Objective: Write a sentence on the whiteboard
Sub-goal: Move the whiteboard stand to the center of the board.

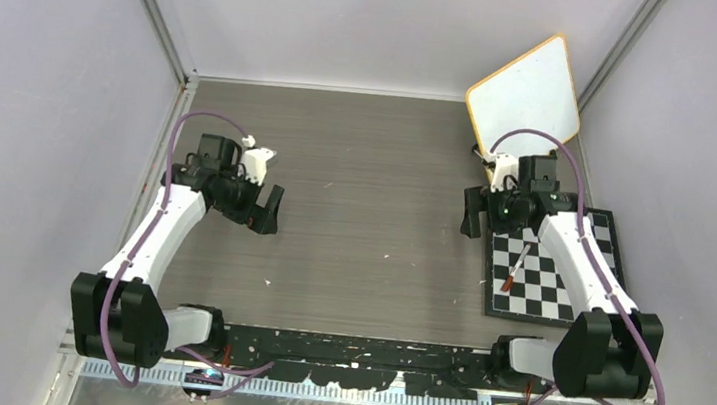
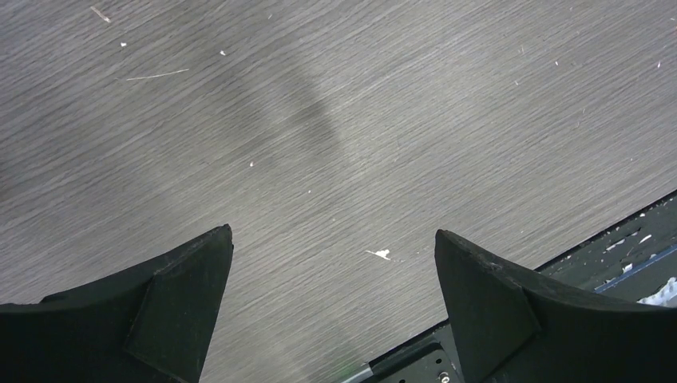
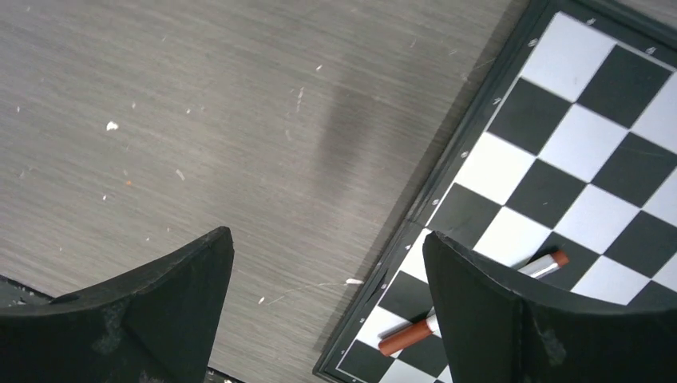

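The whiteboard (image 1: 527, 95) stands at the far right corner of the table (image 1: 367, 183). It is propped up at a tilt close to the right wall (image 1: 702, 148), and from above its face reads as plain white inside the orange-yellow rim. The right gripper (image 1: 482, 214) hangs just on the near side of the board's lower edge. In the top view the wrist and its purple cable (image 1: 542, 136) overlap that edge, and it cannot be told whether anything touches the board. The board does not show in either wrist view. In the right wrist view the right gripper (image 3: 327, 239) has its jaws spread wide with nothing between them, over bare wood-grain table (image 3: 199, 120) just left of the checkered mat (image 3: 591, 159). A marker (image 3: 407, 337) with a red-brown cap and a silver barrel lies on the mat, partly hidden behind the right finger. From above, the marker (image 1: 515, 269) lies slanted on the left part of the mat (image 1: 537, 282), near of the gripper and well apart from the whiteboard. The left gripper (image 1: 265, 213) is over the left side of the table, far across from the board. In its own wrist view the left gripper (image 2: 331, 239) is also wide apart and holds nothing, with only bare table (image 2: 319, 120) below it.
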